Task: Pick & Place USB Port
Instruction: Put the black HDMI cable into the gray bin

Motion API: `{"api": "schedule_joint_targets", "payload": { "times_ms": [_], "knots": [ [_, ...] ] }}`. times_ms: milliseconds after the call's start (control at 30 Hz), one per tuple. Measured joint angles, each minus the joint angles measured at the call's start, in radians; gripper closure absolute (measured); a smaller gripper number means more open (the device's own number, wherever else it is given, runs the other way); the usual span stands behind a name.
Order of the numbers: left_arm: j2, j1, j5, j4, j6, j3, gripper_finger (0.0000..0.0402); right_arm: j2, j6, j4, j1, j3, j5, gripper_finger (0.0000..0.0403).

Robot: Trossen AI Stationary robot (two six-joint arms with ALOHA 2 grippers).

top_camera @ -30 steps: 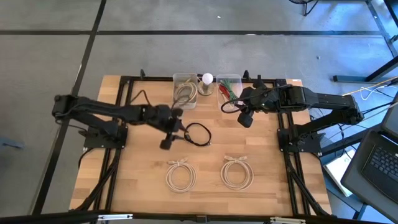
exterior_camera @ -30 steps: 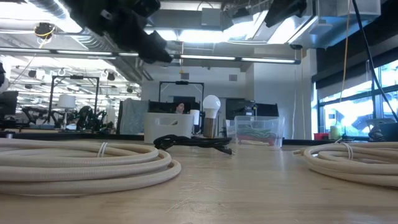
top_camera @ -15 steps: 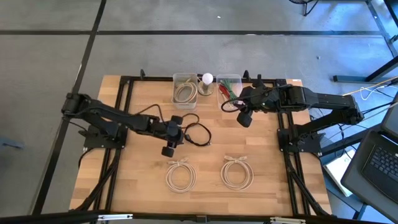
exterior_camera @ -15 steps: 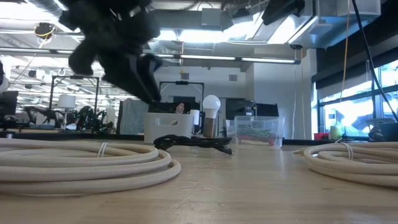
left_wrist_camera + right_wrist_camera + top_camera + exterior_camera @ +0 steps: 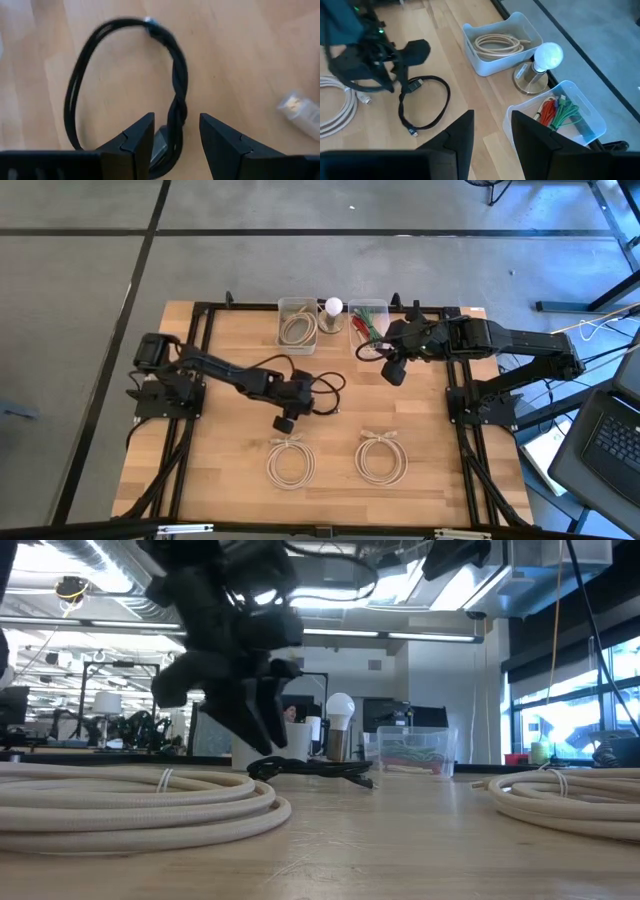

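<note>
The black USB cable (image 5: 322, 392) lies coiled on the wooden table, mid-table; it also shows in the low view (image 5: 310, 768) and the right wrist view (image 5: 425, 102). My left gripper (image 5: 303, 402) is open, low over the coil's left side. In the left wrist view its fingers (image 5: 176, 125) stand on either side of the coil's twisted stretch (image 5: 177, 107), apart from it. My right gripper (image 5: 385, 355) is open and hovers by the far bins (image 5: 492, 125).
Two beige cable coils (image 5: 290, 463) (image 5: 381, 457) lie near the table's near edge. At the far edge stand a bin holding a beige cable (image 5: 298, 325), a light bulb (image 5: 333, 308) and a bin of coloured cables (image 5: 370, 320). Bare wood lies between the coils.
My left arm has come almost straight down, bringing its open gripper from higher up to just over the black cable coil's left side. The cable has stayed where it was.
</note>
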Motion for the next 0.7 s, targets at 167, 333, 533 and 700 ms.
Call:
{"api": "schedule_joint_targets", "payload": {
  "times_ms": [167, 333, 533, 700],
  "knots": [
    [0.049, 0.024, 0.021, -0.016, -0.002, 0.015, 0.0253, 0.0, 0.0, -0.006, 0.0, 0.0, -0.007, 0.027],
    [0.091, 0.039, 0.031, -0.017, -0.003, 0.015, 0.0252, 0.0, -0.003, -0.007, 0.0, 0.0, -0.007, 0.027],
    [0.098, 0.047, 0.032, -0.013, -0.02, 0.035, 0.032, 0.0, -0.003, -0.007, 0.0, 0.0, -0.007, 0.027],
    [0.052, 0.026, 0.056, -0.071, -0.035, 0.095, 0.0379, 0.0, -0.002, -0.011, 0.0, 0.0, -0.007, 0.027]
  ]
}}
